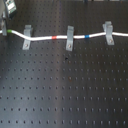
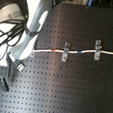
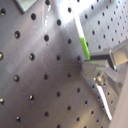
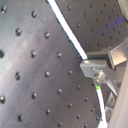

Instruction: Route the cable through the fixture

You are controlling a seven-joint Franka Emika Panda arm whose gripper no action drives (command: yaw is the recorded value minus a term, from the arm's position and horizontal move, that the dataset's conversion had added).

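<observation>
The white cable runs across the black perforated board over one grey clip, the left clip, and through two more: the middle clip and the right clip. It carries a red band and a blue band, and a green band at the first exterior view's left edge. In both wrist views my gripper is shut on the cable at the green band, low over the board. In the second exterior view the cable leaves my arm, which hides the left clip.
The black board with its hole grid fills the first exterior view. A bundle of black arm cables hangs at the second exterior view's left. A blue and black object sits near that corner. A grey clip edge shows in the first wrist view.
</observation>
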